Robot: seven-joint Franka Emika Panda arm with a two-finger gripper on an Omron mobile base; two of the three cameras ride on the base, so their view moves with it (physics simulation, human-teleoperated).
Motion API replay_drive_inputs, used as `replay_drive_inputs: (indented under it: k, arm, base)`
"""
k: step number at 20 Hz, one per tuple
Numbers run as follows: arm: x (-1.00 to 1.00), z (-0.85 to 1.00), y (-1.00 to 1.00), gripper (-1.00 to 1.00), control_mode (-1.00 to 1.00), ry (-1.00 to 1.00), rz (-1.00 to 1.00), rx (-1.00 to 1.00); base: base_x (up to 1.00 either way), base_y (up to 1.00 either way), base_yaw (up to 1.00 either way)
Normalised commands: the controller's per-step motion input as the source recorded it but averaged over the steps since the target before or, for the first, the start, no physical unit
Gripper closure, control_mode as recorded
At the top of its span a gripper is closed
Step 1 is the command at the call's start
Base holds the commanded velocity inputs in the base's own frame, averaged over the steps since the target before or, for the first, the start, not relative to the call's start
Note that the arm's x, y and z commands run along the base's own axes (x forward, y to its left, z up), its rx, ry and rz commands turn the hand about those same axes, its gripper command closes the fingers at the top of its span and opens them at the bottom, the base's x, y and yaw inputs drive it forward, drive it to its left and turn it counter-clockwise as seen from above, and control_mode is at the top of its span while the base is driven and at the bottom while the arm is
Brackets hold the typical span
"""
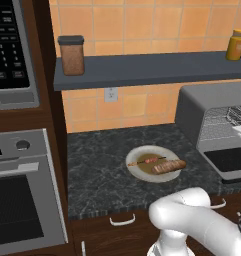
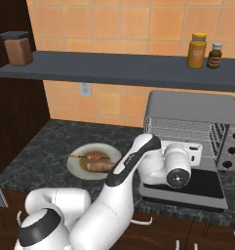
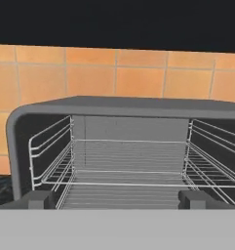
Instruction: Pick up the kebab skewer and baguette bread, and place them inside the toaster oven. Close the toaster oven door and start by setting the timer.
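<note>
The kebab skewer [image 1: 149, 160] [image 2: 92, 157] and the baguette bread [image 1: 168, 166] [image 2: 100, 167] lie side by side on a cream plate [image 1: 134, 172] on the dark counter. To their right stands the grey toaster oven [image 1: 207, 100] [image 2: 192, 105]. The toaster oven door [image 1: 232, 160] [image 2: 202, 183] is dropped flat and open. My gripper [image 3: 116, 200] hovers over that door, facing the bare wire rack [image 3: 128, 171] inside. Its jaws are open with nothing between them.
A wall oven [image 1: 17, 200] and a microwave [image 1: 9, 50] fill the cabinet at the left. A grey shelf [image 1: 142, 70] above the counter carries a brown jar [image 1: 72, 55] and two bottles [image 2: 197, 50]. The toaster oven's knobs [image 2: 233, 149] sit on its right side.
</note>
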Motion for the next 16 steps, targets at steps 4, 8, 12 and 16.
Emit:
replay_drive_inputs:
  k: [4, 8, 12, 16]
  arm:
    - [0.00, 0.00, 0.00, -1.00, -1.00, 0.00, 0.00, 0.00]
    - [0.49, -0.04, -0.01, -1.00, -1.00, 0.02, 0.00, 0.01]
    - [0.66, -0.14, -0.06, -1.00, -1.00, 0.09, 0.00, 0.03]
    - [0.46, -0.06, 0.00, -1.00, -1.00, 0.02, 0.00, 0.00]
  base:
    - [0.00, 0.00, 0.00]
    - [0.00, 0.00, 0.00]
    - [0.00, 0.00, 0.00]
    - [0.00, 0.00, 0.00]
